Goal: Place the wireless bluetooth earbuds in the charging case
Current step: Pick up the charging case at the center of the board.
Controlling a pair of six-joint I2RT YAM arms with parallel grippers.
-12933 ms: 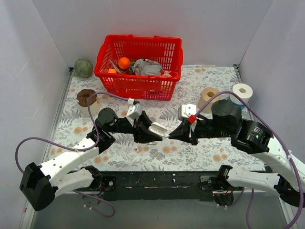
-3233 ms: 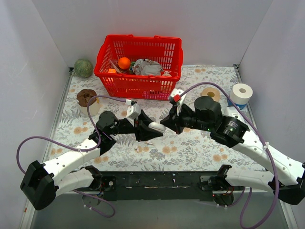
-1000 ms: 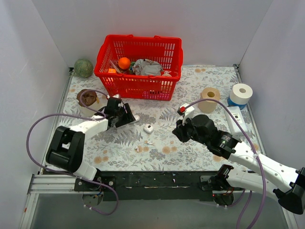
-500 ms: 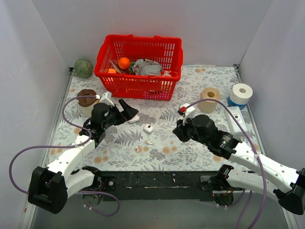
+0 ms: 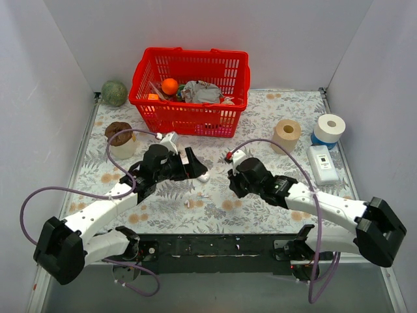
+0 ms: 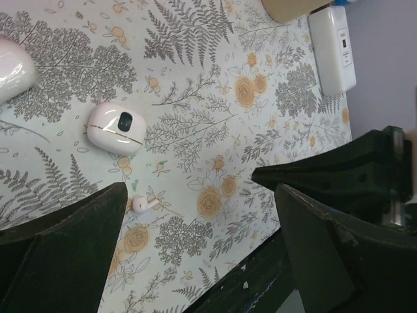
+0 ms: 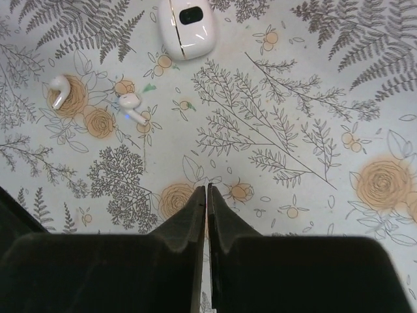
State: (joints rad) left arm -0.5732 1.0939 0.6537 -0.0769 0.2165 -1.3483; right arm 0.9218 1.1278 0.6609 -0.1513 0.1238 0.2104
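Observation:
The white charging case (image 5: 204,177) lies closed on the flowered cloth, its dark window up (image 6: 116,126) (image 7: 187,26). Two tiny white earbuds lie loose nearer the front: one earbud (image 5: 203,194) (image 7: 131,106) (image 6: 144,204) just below the case, the other (image 5: 189,203) (image 7: 58,90) further left. My left gripper (image 5: 195,168) (image 6: 201,195) hovers wide open just left of the case, holding nothing. My right gripper (image 5: 230,181) (image 7: 206,189) is shut and empty, to the right of the case and pointing at it.
A second white oval case (image 6: 10,75) lies left of the closed one. A red basket (image 5: 189,114) of odds and ends stands at the back. Two paper rolls (image 5: 287,134) (image 5: 329,127), a white box (image 5: 322,163), a brown-topped cup (image 5: 119,138) and a green ball (image 5: 114,92) ring the work area.
My left gripper opened wide, let go of a white oval case and moved right toward the closed case. My right arm moved left toward the case and its jaws shut.

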